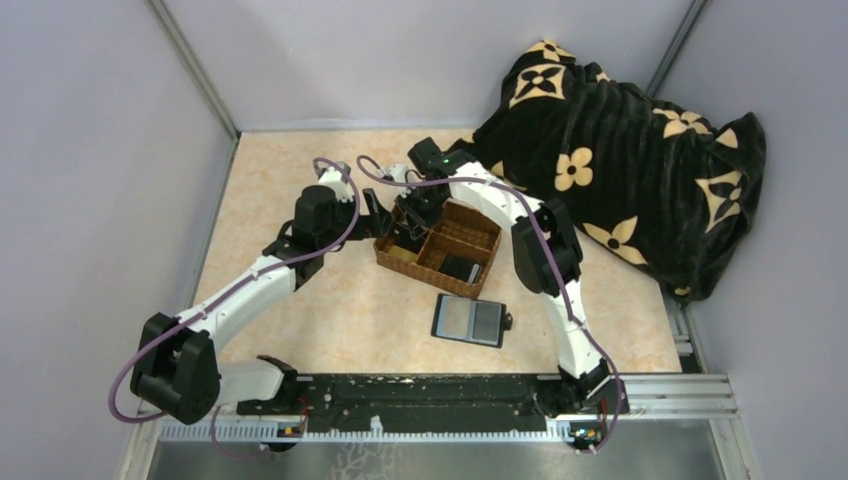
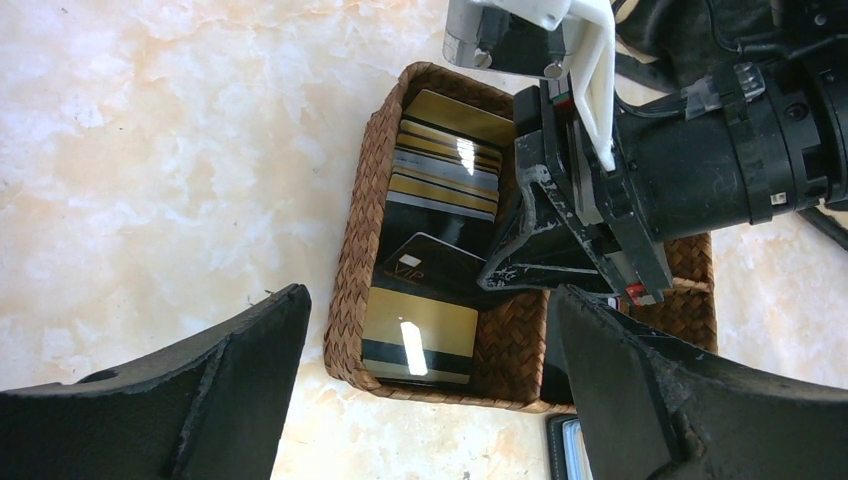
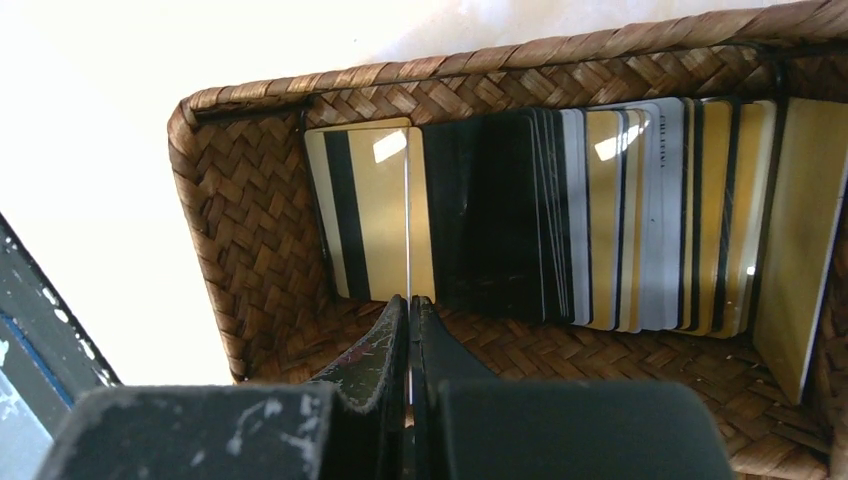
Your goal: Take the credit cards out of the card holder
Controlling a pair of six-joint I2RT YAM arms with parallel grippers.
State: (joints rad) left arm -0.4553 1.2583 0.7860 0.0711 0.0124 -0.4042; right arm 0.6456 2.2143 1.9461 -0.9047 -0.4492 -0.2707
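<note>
Many credit cards (image 3: 600, 220) lie in the wicker tray (image 1: 420, 275) — right gripper (image 3: 408, 305) clamps one card (image 3: 408, 200) edge-on, left gripper (image 2: 430, 400) gapes — card holder (image 1: 468, 320) looks nearly emptied.

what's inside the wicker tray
A row of gold, grey and black cards fills one section of the tray; the right gripper, jaws shut, pinches one edge-on. Overlap hides most card faces; the arm covers part of the other sections.
</note>
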